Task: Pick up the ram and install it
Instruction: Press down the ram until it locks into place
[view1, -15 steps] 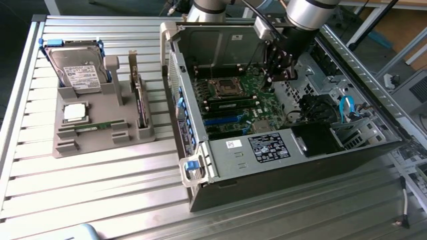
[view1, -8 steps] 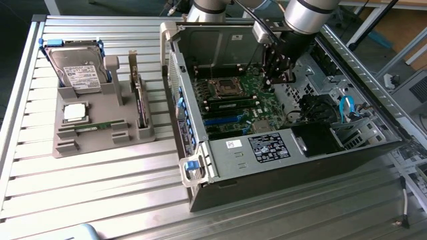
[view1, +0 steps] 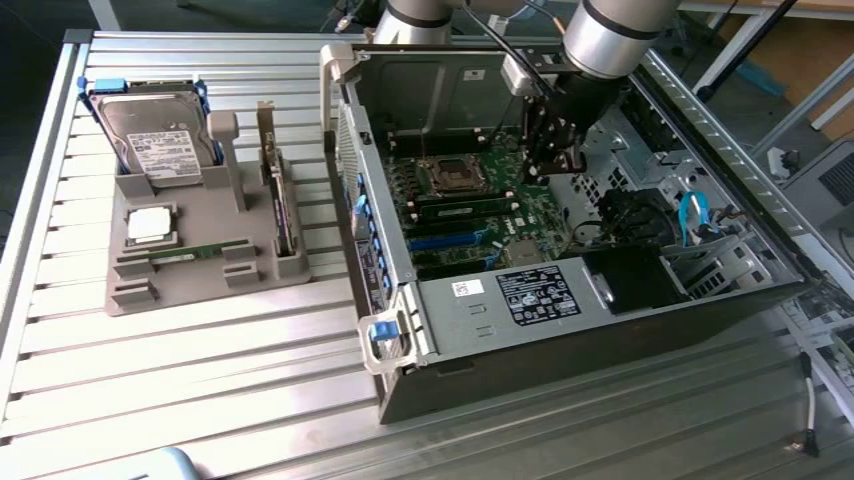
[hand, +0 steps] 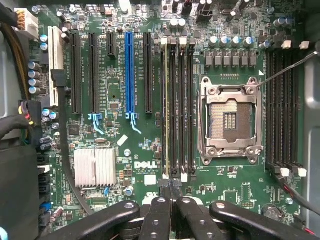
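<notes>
Tray (view1: 200, 290): grey holder on the slatted table (view1: 200, 380), at the exterior view's left, well apart from the arm
Hard drive (view1: 158, 140): stands upright, label facing the camera, at the far end of the tray
Processor chip (view1: 150, 225): square and silver, flat in the tray just nearer than the drive
Spare stick (view1: 187, 252): a thin green strip lying flat across the tray's near cradles, untouched
Expansion card (view1: 279, 205): stands on edge along the tray's side nearest the computer
Case (view1: 534, 330): open tower lying on its side in the middle, motherboard (view1: 487, 225) facing up
Ram (hand: 164, 110): a narrow green stick standing edge-up in the memory slot closest to the blue slot (hand: 130, 70); in the exterior view it shows as a long strip (view1: 465, 211) just below the processor socket (view1: 447, 177)
Socket, wrist view (hand: 230, 120): empty, its metal frame closed, between two banks of memory slots
Gripper (hand: 170, 186): down inside the case (view1: 555, 160), fingers pinched together with nothing between them, tips right at one end of the ram's slot; I cannot tell whether they press on the stick
Blue cable (view1: 691, 215): loops inside the case at the exterior view's right
</notes>
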